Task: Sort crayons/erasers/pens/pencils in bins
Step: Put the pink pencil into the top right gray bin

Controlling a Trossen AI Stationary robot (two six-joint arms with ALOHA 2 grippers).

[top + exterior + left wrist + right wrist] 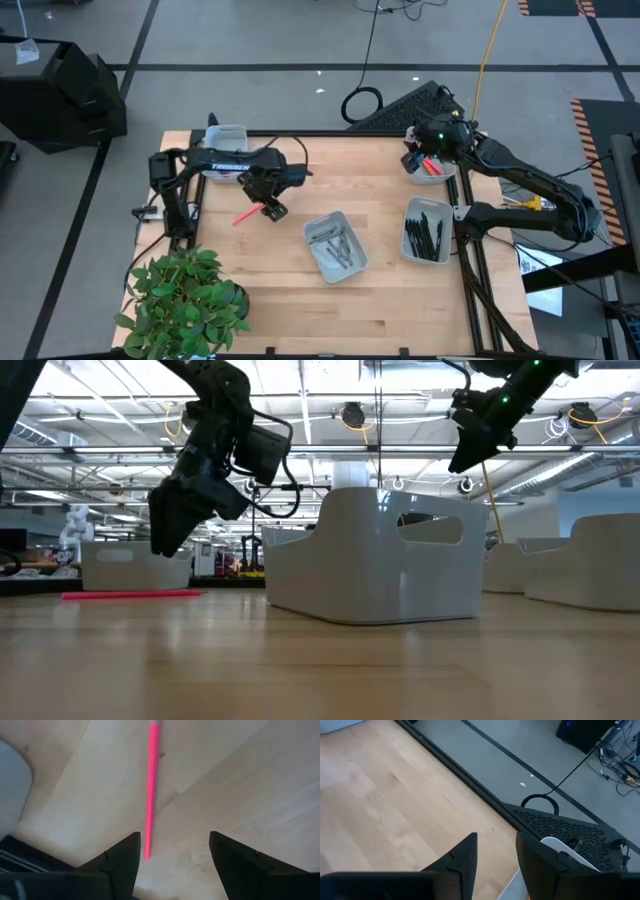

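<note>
1. Pencil (151, 785), pink, lies flat on the desk (380, 300) under the left tool (270, 207), whose fingers (120, 862) are spread, touching nothing.
2. Bins (336, 245) hold grey crayons (333, 243) and black pens (425, 236).
3. Right tool (415, 150) hovers over the far bin (445, 175), fingers slightly apart, empty.

Pink pencil (250, 212) flat on table; crayons (333, 246), pens (425, 236) binned.

Floor: I saw grey floor (250, 40) with dark lines, upper frame | Ceiling: strip lights (330, 405) | Plant: potted plant (185, 300) lower left
</note>
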